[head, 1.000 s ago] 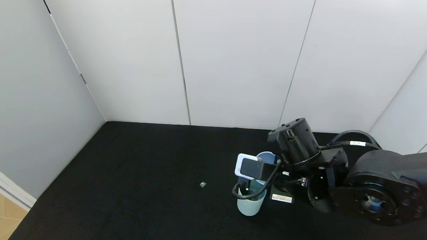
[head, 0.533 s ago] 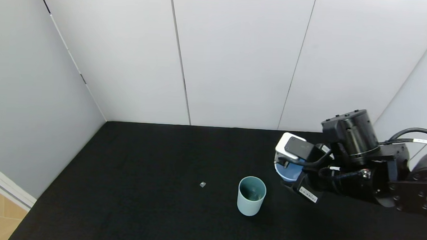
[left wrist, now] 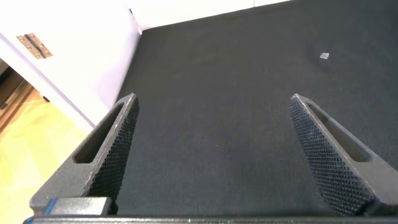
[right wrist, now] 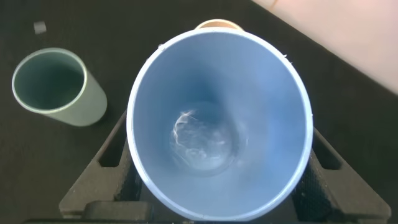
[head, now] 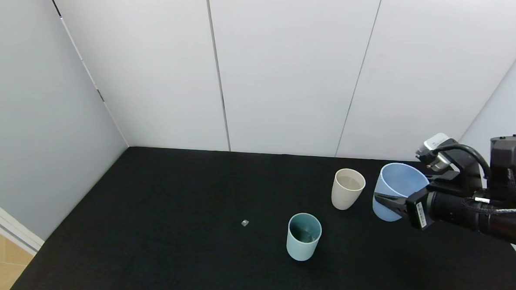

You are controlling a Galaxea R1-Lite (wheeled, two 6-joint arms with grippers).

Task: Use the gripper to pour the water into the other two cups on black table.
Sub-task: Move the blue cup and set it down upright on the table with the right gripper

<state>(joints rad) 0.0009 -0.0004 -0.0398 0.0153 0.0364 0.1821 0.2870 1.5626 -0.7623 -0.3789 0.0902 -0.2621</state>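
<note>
The fingers (head: 388, 202) of the right gripper (head: 406, 199) pinch the light blue cup (head: 397, 190) from both sides, 1 dark finger lying across the cup's lower wall in the head view. The cup is held upright in the air above the right side of the black worktop (head: 185, 211), its mouth open toward the ceiling. Just beside it, toward the robot's left, stands the cream-beige cup (head: 347, 189), apart from the blue one by a narrow gap. The pale teal cup (head: 304, 236) stands nearer the robot and further left, well apart from both. A small grey speck (head: 244, 223) lies on the worktop left of the teal cup. White wall panels (head: 287, 68) rise behind the worktop.

In the left wrist view, the fingers (left wrist: 115, 146) of the left gripper (left wrist: 214, 140) are spread wide with nothing between them, above bare worktop (left wrist: 224, 81) near its edge; the grey speck (left wrist: 324, 56) shows farther off.

In the right wrist view, the camera looks straight down into the light blue cup (right wrist: 217, 124), which sits between the 2 fingers (right wrist: 109, 155) of the right gripper (right wrist: 217, 165). A little water (right wrist: 202, 140) shows as a pale sheen at the cup's bottom. The teal cup (right wrist: 56, 87) stands off to one side on the worktop (right wrist: 93, 25), and the rim of the cream-beige cup (right wrist: 217, 25) peeks out behind the blue one.
</note>
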